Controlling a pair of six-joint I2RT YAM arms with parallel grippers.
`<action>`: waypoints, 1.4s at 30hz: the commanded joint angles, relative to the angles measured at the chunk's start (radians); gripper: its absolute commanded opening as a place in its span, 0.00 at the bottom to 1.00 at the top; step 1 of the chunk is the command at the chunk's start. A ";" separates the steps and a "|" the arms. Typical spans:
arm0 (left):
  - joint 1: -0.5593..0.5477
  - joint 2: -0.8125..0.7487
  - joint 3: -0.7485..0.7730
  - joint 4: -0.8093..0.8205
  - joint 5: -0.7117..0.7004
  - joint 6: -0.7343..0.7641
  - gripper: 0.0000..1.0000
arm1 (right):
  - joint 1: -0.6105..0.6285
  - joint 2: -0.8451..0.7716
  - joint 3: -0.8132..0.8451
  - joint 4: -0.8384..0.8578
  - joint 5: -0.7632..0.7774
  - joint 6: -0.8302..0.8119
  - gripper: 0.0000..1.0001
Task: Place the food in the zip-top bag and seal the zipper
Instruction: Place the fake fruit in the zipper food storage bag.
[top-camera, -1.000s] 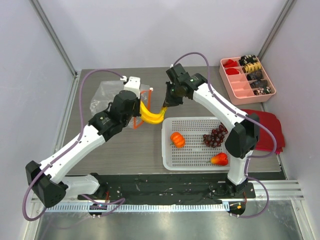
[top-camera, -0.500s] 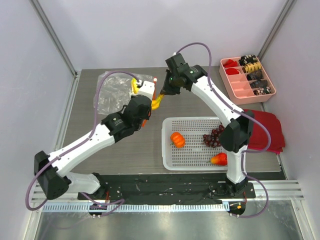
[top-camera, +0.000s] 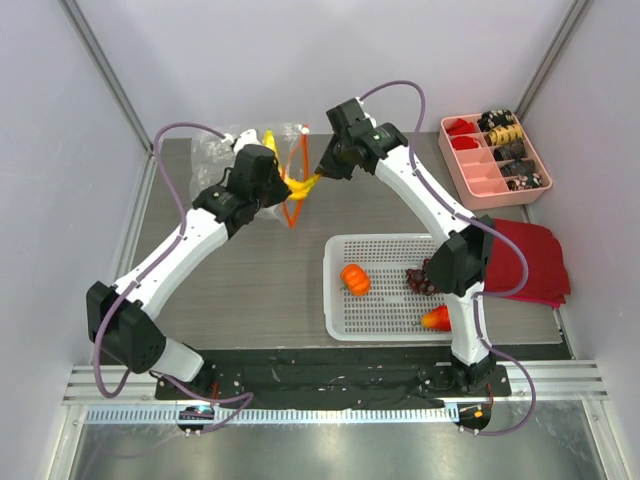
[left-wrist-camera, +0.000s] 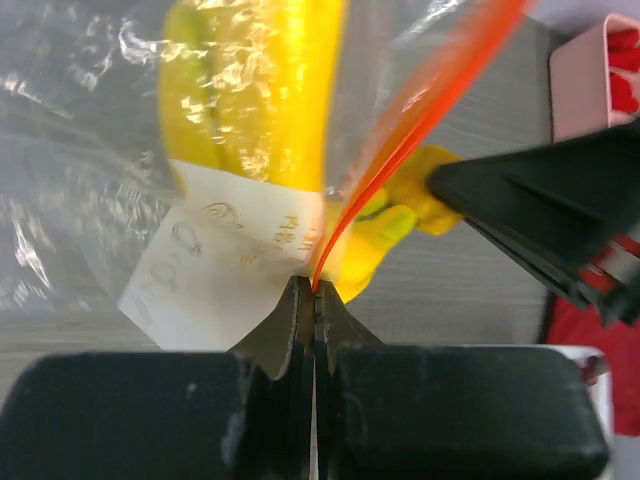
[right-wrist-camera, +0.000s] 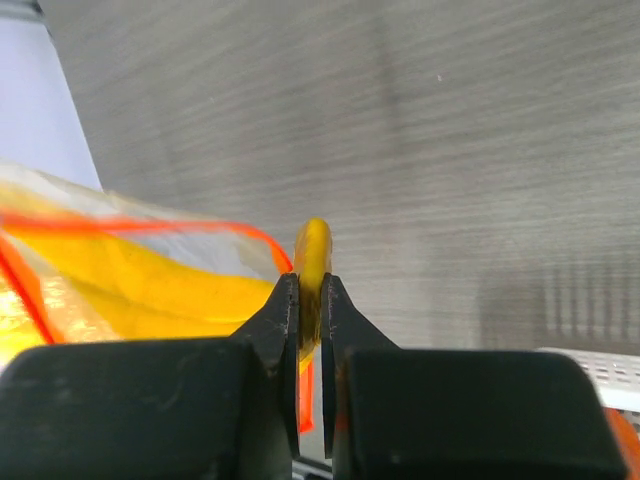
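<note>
The yellow banana bunch (left-wrist-camera: 262, 92) lies mostly inside the clear zip-top bag (top-camera: 214, 150), behind its white label (left-wrist-camera: 225, 262); its stem end (top-camera: 302, 185) sticks out of the mouth. My left gripper (left-wrist-camera: 316, 290) is shut on the orange-red zipper (left-wrist-camera: 420, 100) strip at the bag's rim and holds the mouth up. My right gripper (right-wrist-camera: 312, 285) is shut on the banana's stem (right-wrist-camera: 313, 245), just outside the bag's mouth (right-wrist-camera: 150, 228). The orange pumpkin (top-camera: 355, 278), purple grapes (top-camera: 422, 280) and red-orange fruit (top-camera: 438, 318) lie in the white basket (top-camera: 385, 250). A white slider tab shows at the back end of the strip.
The perforated basket stands in front of the right arm's base. A pink compartment tray (top-camera: 470, 180) with rolled socks sits at the back right, and a red cloth (top-camera: 535, 262) lies beside the basket. Enclosure walls close in the table at the back and sides.
Both grippers have moved away from the arm bases toward the back left. The banana went from hanging between them to mostly inside the bag. The bag's mouth was carried back with the left gripper.
</note>
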 joint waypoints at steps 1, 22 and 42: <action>0.053 0.013 -0.030 0.037 0.184 -0.208 0.00 | -0.004 -0.015 0.096 0.062 0.037 0.053 0.02; 0.237 0.061 -0.261 0.588 0.635 -0.662 0.00 | -0.042 -0.047 -0.048 0.226 -0.158 -0.012 0.01; 0.316 0.018 -0.333 0.835 0.765 -0.780 0.00 | -0.080 -0.308 -0.430 0.576 -0.664 -0.191 0.51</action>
